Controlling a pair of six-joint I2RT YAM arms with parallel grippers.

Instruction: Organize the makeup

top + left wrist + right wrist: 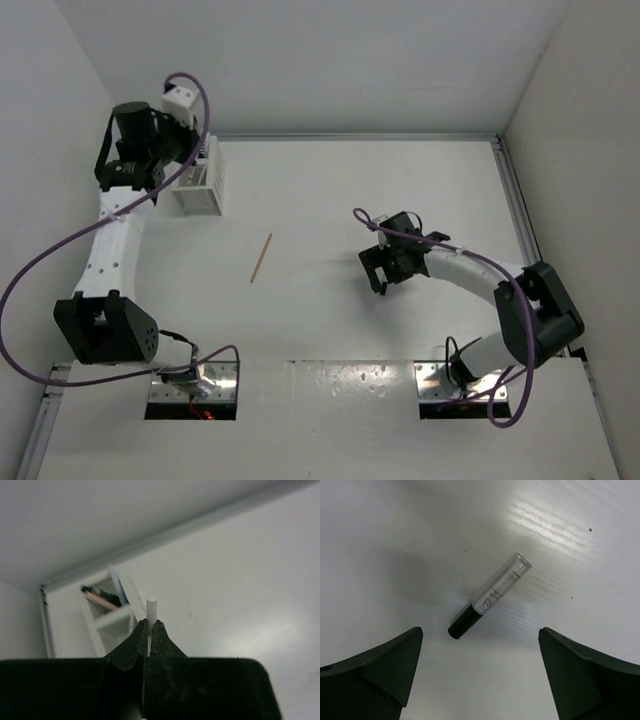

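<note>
Left claw (150, 626) is clamped tight on a slim white stick (151, 607); the stick's blunt end pokes out past the fingertips. The left arm is stretched to the far-left corner of the desk (350, 190), with the claw right at the white slatted holder (197, 185). From the left wrist view the holder sits just left of and behind the stick, and I can't tell whether the stick is over a slot. Already in the holder: a dark stick (96, 590) and a pinkish stick (101, 601), both leaning slanted in the same compartment. The tan wooden stick (261, 257) lies flat on open desk, left of centre, with its near end angled slightly left. It's well apart from the holder and from both claws. Right claw (480, 632) is spread wide, gripping nothing, and hangs over centre-right of the desk. Below it a clear tube (501, 584) with a black cap lies flat and diagonal, cap end nearer the claw. It sits in the gap between the two fingers (375, 670) and touches neither. In the top view that tube is partly hidden under the right claw.
</note>
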